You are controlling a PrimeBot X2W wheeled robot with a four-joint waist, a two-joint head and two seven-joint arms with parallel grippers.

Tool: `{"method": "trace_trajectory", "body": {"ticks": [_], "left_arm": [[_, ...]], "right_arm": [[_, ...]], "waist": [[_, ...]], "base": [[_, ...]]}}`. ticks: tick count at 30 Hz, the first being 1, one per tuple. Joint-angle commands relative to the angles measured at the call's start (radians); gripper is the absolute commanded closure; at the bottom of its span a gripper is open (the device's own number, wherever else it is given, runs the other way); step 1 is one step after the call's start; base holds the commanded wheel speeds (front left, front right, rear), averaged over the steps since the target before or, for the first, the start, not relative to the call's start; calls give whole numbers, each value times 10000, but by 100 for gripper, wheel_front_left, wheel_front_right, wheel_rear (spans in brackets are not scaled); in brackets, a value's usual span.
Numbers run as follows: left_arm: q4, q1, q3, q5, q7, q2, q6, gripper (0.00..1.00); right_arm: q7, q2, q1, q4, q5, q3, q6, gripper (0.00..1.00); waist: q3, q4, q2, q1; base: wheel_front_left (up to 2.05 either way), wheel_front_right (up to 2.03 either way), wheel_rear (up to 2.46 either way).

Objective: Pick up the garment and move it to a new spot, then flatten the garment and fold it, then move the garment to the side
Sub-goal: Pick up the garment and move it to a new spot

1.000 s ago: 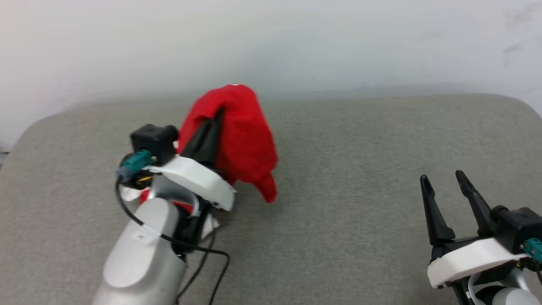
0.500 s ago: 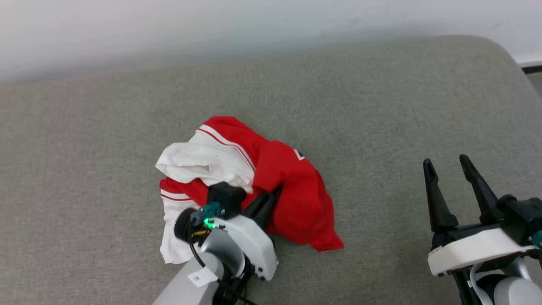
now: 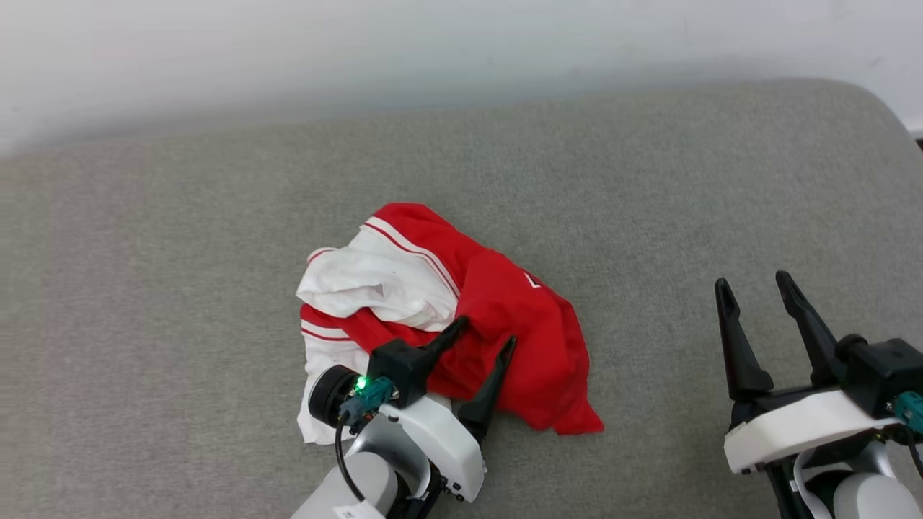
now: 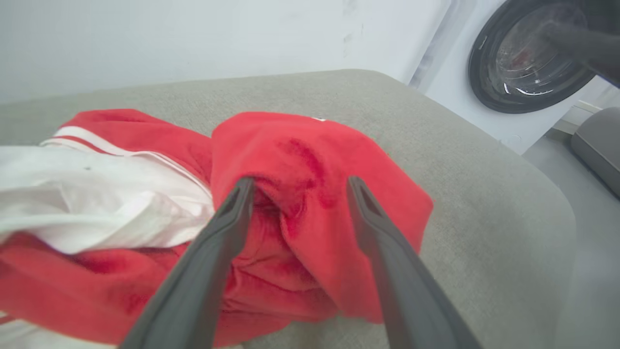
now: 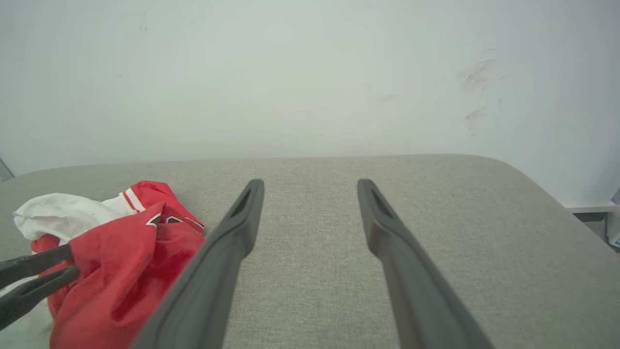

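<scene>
The shirt [image 3: 533,339] lies in a crumpled heap on the grey cushion [image 3: 649,180], a little to the robot's left of the middle and toward the near edge. Most of the heap is red. A white sleeve [image 3: 375,281] is bunched on its left side, and striped red-and-white trim runs along the seam above it. A small piece of black-and-white outline peeks from a fold at the top of the red part, too little to read.

The left gripper [image 3: 486,331] rests on the near side of the heap with its two dark fingers spread wide. From its own wrist, the shirt [image 4: 300,145] bulges up between the fingers of the gripper [image 4: 300,182]. The cloth is let go, not pinched, though the fingers lie against it.

The right gripper [image 3: 752,282] hangs over bare cushion well to the right of the shirt, its fingers also apart and holding nothing. From its wrist, this gripper [image 5: 311,184] points at the pale wall [image 5: 310,72], with the shirt [image 5: 121,261] off at the lower left and the left gripper [image 5: 72,261] against it.

Beyond the cushion's rounded corner stands a white washing machine [image 4: 528,53] with a dark round door.
</scene>
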Motion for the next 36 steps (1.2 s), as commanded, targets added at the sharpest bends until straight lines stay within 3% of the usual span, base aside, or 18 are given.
{"method": "trace_trajectory", "body": {"ticks": [1,11,20,26,36], "left_arm": [[-71,172,29,45,-126,8,48,0],[-853,869,964,-74,-899,324,914,0],[-1282,1701,2297,-193,-1016,1148,1820,0],[-1438,2214,2729,-210,-1032,1666,2026,0],[-1638,2303,2671,-274,-932,1857,2042,0]], "right_arm": [[35,9,135,14,-35,-39,-3,0],[406,9,799,-24,-18,-1,-3,0],[575,8,1167,-287,-11,-9,-3,0],[659,10,1351,-359,-79,-42,-3,0],[811,10,1255,-209,-69,-95,-3,0]], "waist": [[-381,269,0,-1],[-1521,830,0,-1],[-1798,1023,0,-1],[-1908,946,0,-1],[-1847,1059,0,-1]], "base": [[0,0,0],[0,0,0],[0,0,0],[0,0,0],[0,0,0]]}}
